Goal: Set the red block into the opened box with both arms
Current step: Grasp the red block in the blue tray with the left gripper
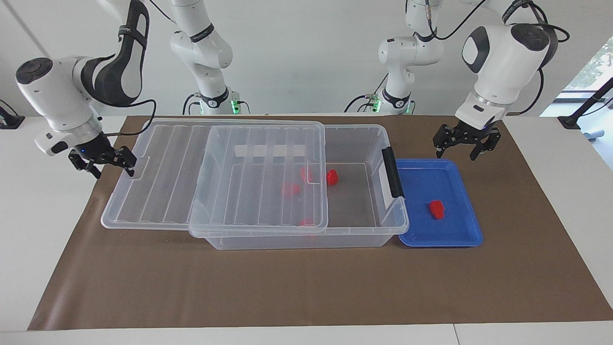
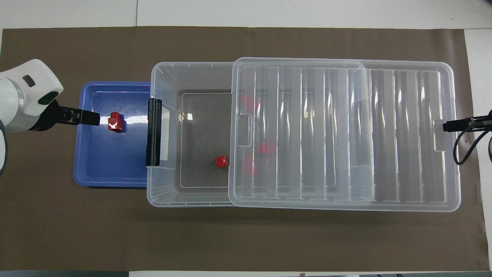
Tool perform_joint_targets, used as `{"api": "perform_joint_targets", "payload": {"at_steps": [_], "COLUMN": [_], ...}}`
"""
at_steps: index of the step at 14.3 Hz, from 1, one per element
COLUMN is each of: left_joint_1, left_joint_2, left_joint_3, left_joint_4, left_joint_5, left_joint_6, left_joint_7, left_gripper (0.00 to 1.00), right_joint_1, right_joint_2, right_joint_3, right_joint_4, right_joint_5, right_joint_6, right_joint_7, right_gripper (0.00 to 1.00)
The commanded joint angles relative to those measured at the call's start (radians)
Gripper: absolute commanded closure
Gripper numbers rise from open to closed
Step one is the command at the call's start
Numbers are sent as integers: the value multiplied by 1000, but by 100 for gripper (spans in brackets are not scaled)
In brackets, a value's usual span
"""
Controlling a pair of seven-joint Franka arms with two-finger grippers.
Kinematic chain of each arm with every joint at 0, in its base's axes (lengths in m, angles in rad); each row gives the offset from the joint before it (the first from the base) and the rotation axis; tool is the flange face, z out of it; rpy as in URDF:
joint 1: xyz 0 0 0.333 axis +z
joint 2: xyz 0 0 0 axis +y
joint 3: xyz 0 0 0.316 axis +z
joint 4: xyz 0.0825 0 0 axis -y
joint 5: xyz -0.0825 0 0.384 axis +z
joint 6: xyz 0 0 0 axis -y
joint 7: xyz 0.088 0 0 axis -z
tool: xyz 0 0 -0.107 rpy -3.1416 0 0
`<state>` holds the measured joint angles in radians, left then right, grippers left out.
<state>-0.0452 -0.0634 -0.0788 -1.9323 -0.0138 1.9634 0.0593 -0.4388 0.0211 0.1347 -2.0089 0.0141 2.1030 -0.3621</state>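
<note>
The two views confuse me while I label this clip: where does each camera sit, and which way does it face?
Facing view: high across the table, looking at the robots; both arms show, cut off at the top, left gripper over the blue tray.
Overhead view: high above the robots' end, looking steeply down; only the left arm's wrist and both grippers' ends show, right gripper at the lid.
Shared: box, lid, tray, red block, half a turn apart.

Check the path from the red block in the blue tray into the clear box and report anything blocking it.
Nothing visible blocks it. The red block lies alone in the blue tray, the left gripper open above the tray's edge. The box is uncovered at the tray's end; its lid covers the rest.
</note>
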Motion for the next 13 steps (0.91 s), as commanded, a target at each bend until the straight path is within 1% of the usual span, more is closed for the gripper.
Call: {"api": "perform_joint_targets", "payload": {"at_steps": [1, 6, 8, 9, 11, 13], "left_joint_1": [7, 21, 24, 24, 27, 47], "left_joint_2": [-3, 131, 157, 168, 198, 208], "left_joint_3": [2, 4, 4, 4, 4, 4], "left_joint_4": [-128, -152, -197, -212, -220, -234], "left_joint_5": [-15, -14, -14, -14, -14, -14], "left_joint_6": [144, 273, 375, 420, 445, 474], "left_joint_7": [16, 8, 8, 7, 7, 10], "left_gripper": [0, 0, 0, 0, 0, 0], "right_joint_1": [-23, -37, -37, -34, -17, 37], "right_joint_2": [3, 5, 5, 11, 36, 42], "right_joint_3": [5, 5, 6, 6, 9, 11], "right_joint_4": [-1, 2, 9, 33, 119, 212], "right_joint_5": [-11, -23, -23, -23, -22, -22], "right_joint_6": [19, 20, 8, -10, -107, -208], "right_joint_7": [-26, -51, -51, -51, -38, 6], "right_gripper": [0, 0, 0, 0, 0, 0]}}
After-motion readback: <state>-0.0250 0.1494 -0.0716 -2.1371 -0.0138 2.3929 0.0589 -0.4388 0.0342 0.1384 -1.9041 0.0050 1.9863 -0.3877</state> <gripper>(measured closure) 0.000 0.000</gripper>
